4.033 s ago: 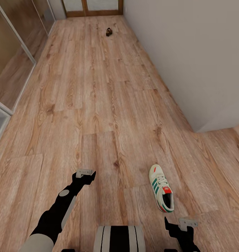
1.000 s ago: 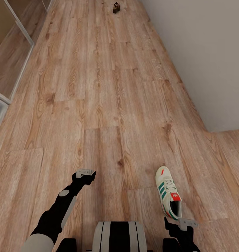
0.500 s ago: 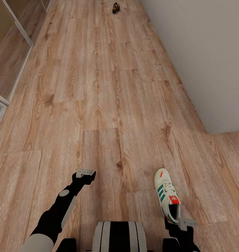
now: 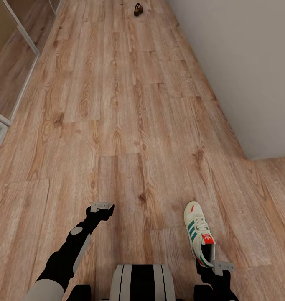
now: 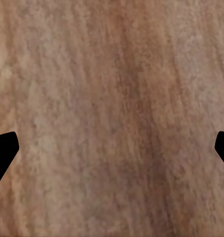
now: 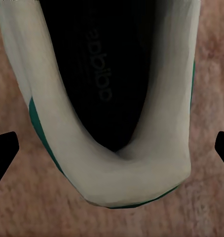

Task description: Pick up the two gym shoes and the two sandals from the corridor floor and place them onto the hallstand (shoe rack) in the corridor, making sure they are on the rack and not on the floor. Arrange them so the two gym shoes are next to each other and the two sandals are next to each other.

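Note:
One cream-white gym shoe [image 4: 199,233] with teal stripes lies on the corridor floor [image 4: 117,125] at the lower right, toe pointing away from me. My right gripper [image 4: 220,266] hovers just above its heel. In the right wrist view the heel opening of the gym shoe [image 6: 112,98] sits between the wide-apart fingertips [image 6: 4,148] of that open gripper [image 6: 112,148]. My left gripper [image 4: 101,206] hangs open over bare planks, and its wrist view [image 5: 112,148] looks onto wood grain. A small brown sandal [image 4: 137,9] lies far down the corridor. The hallstand is out of view.
A pale wall [image 4: 251,62] runs along the right and ends at a corner [image 4: 248,158], where the floor widens. Glass-framed partitions [image 4: 17,37] line the left side. My trunk [image 4: 142,282] is at the lower edge.
The camera has moved forward and tilted down, so the whole picture shifted. The gym shoe's heel now lies under my right gripper. Both arms keep their pose.

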`<state>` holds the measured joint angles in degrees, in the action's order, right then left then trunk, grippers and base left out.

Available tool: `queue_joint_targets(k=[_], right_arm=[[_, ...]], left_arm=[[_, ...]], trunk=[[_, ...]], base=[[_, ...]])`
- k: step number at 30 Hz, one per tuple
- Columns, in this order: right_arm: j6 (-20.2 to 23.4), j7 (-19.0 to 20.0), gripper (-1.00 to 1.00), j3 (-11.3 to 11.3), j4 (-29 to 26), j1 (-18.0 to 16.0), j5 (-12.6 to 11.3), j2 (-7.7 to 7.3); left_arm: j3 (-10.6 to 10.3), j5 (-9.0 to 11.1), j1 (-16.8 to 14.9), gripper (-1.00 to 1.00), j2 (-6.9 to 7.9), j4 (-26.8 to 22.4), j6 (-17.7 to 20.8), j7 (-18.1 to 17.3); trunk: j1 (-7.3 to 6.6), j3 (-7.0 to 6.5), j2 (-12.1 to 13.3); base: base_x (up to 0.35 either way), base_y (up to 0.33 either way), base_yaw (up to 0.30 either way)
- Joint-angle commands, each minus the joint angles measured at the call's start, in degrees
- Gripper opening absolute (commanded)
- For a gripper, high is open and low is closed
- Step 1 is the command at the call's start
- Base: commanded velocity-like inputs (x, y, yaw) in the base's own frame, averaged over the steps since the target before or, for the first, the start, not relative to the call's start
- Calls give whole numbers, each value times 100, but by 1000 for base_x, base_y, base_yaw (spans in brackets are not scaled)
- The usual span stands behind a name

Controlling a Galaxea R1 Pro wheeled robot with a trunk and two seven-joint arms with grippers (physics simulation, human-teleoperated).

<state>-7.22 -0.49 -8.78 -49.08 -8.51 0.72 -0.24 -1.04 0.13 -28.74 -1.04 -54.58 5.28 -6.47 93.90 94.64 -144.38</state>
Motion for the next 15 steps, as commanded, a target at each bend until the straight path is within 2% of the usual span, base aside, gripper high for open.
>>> queue_joint_targets(k=[1,8,15], right_arm=[[-16,-5,100,-1,3,-1,11,-1],[-16,-11,100,-1,1,-1,16,-2],[-16,-12,100,-1,-4,-1,16,-9]], left_arm=[[7,1,0,100,-2,-9,34,-21],[7,3,0,100,-2,-11,34,-21],[7,4,0,100,-2,-10,34,-21]], trunk=[[-1,3,-1],[-1,3,-1],[-1,3,-1]], base=[[0,0,0],[4,0,0],[109,0,0]])
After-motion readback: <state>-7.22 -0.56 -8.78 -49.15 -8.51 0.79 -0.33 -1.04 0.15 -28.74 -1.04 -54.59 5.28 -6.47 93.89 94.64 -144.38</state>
